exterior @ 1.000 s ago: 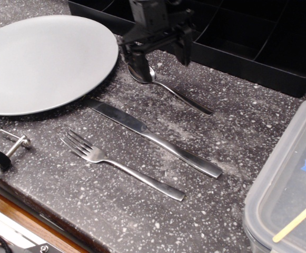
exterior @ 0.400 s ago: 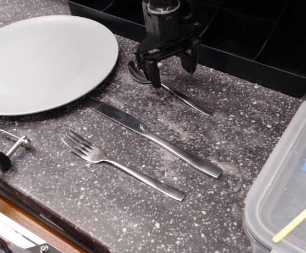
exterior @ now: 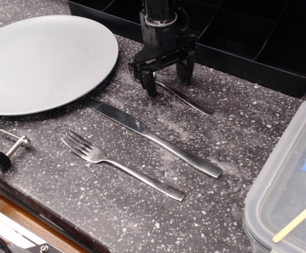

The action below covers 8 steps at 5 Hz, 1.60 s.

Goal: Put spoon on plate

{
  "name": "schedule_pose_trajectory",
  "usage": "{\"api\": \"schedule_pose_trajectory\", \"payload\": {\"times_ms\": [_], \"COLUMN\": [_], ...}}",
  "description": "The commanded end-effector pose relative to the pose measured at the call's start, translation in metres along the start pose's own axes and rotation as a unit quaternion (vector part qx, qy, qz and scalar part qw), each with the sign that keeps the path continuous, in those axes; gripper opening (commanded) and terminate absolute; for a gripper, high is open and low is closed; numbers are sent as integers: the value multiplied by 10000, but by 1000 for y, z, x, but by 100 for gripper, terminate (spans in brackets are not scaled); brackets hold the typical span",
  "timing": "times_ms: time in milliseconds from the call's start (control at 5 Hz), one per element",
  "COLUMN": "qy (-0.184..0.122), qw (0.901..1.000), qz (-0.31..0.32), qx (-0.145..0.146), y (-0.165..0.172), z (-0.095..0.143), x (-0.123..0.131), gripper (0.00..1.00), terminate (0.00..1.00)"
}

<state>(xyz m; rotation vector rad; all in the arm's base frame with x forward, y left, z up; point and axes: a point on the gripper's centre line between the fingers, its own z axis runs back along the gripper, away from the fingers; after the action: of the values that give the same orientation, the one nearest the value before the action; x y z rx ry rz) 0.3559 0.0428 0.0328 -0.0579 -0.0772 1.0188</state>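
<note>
A robot gripper (exterior: 167, 75) stands low over the spoon (exterior: 187, 99) lying on the speckled counter (exterior: 232, 137), its two fingers spread wide and holding nothing, apparently straddling the handle near the bowl to lift it toward the grey plate (exterior: 42, 60) nearby.

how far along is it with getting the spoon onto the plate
Nothing is finished: the plate is bare and the spoon lies on the counter beside it. In hand: the open pincer is down over the spoon's neck, one finger on each side, not closed. Left: close, lift, carry left, set the spoon on the plate. Knife and fork lie apart from the pincer.
</note>
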Motion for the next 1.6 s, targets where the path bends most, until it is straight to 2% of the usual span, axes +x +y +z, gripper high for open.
{"api": "schedule_pose_trajectory", "payload": {"times_ms": [0,400,600,800,1200,1400], "qy": [-163,-159,-38,65,259,250], "qw": [9997,9998,9999,9990,9992,9993], "qz": [35,16,30,108,20,-27], "qx": [-169,-100,-124,-422,-299,-270], "y": [2,6,2,10,71,97], "z": [7,8,24,56,71,79], "x": [2,0,6,21,92,133], "gripper": [0,0,0,0,0,0], "terminate": [0,0,0,0,0,0]}}
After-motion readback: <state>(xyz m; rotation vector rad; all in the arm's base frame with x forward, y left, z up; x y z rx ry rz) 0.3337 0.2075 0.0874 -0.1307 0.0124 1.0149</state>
